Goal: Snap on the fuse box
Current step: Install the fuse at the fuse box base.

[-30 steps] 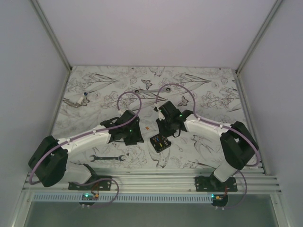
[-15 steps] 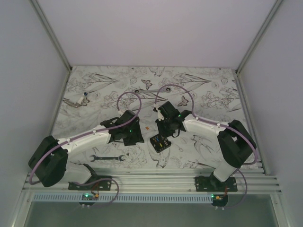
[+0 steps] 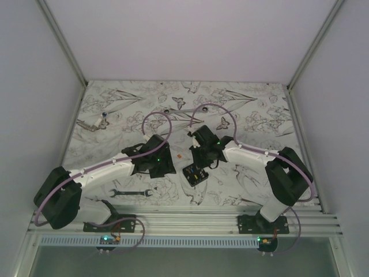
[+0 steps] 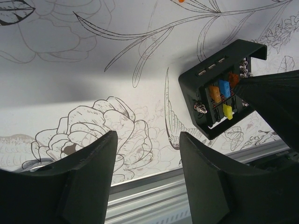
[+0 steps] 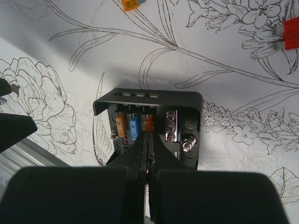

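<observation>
The fuse box is a small black open box on the flower-print mat near the front centre. It holds orange, blue and yellow fuses, seen in the left wrist view and the right wrist view. My right gripper is shut, and its tips rest on a red-orange fuse inside the box. In the top view the right gripper stands over the box's far side. My left gripper is open and empty, just left of the box, and shows in the top view.
A black-and-silver wrench lies front left. A loose orange fuse lies just behind the box, and a red piece lies to the right. Small tools lie at the back left. A metal rail runs along the near edge.
The right arm has shifted very slightly down over the fuse box. The left arm and the box stay where they were.
</observation>
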Robot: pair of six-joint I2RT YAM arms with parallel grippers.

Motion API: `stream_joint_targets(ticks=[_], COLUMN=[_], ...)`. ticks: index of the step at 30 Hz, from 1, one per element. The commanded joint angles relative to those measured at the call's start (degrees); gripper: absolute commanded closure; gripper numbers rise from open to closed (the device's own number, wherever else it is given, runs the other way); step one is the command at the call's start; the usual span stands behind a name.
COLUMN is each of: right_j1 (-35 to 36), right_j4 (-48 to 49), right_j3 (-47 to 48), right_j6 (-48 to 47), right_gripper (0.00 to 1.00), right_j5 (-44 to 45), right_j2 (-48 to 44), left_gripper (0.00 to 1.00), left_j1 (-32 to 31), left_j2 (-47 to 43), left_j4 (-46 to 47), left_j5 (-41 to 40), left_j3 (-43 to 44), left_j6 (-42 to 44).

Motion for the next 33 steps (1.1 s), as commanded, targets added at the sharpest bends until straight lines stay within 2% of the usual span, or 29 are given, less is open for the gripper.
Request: stream_joint_targets(ticks=[1, 4, 8, 14, 19, 21, 24, 27, 33], right_j1=[0.11, 0.68, 1.12, 1.17, 1.17, 1.17, 0.9, -0.58, -4.17], right_j4=[-6.63, -5.82, -3.26, -1.79, -1.77, -1.66, -1.42, -0.04, 5.77], right_j3=[-6.34, -6.2, -3.4, 2.13, 2.82, 2.32, 1.01, -1.2, -7.9], right_j6=[-0.22, -0.53, -1.57, -3.45, -4.23, -4.52, -4.9, -5.15, -4.94], right_gripper=[1.0, 1.0, 0.99, 0.8, 0.73, 0.7, 0.61, 0.58, 0.42], right_j5=[9.76, 9.78, 5.12, 0.21, -0.89, -0.02, 4.77, 8.39, 12.29], right_j2=[2.47, 0.3, -3.32, -4.56, -4.95, -6.68, -8.73, -10.58, -16.65], left_gripper=[0.4, 0.38, 0.36, 0.33, 0.31, 0.3, 0.28, 0.28, 0.3], left_j1=[0.38, 0.42, 0.37, 0.43, 0.52, 0.65, 0.72, 0.7, -0.76], left_j2=[-1.68, -1.9, -1.8, -1.57, -1.02, -0.44, 1.72, 5.93, 16.51], left_j4=[-1.95, -2.03, -2.24, -2.91, -4.07, -4.79, -5.82, -6.7, -7.77], left_j5=[-1.51, -1.66, -1.66, -2.33, -3.44, -4.06, -5.66, -6.97, -7.95], left_j3=[-1.51, -1.53, -1.3, 0.07, 1.6, 2.78, 5.73, 10.31, 20.17], left_j6=[0.4, 0.42, 0.48, 1.07, 2.05, 3.02, 6.84, 11.34, 22.86])
